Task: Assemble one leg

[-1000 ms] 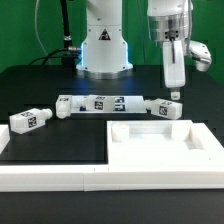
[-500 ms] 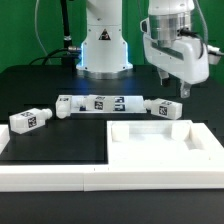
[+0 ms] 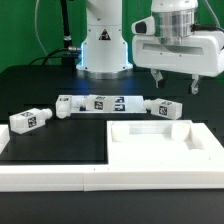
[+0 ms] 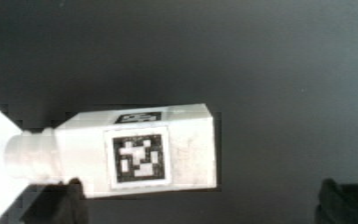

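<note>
Black tabletop bears the leg lying flat, peg toward the exterior view's left, tool parted above.

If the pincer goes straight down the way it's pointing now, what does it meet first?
Probably the leg at the exterior view's right end of the row: it lies below the open pincer, and the wrist view shows it left of centre ahead. Depth is unclear, so treat this as likely.

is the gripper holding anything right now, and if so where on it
Nothing is held. The gripper hangs open above the leg, and its fingers are clear of the leg on both sides.
</note>
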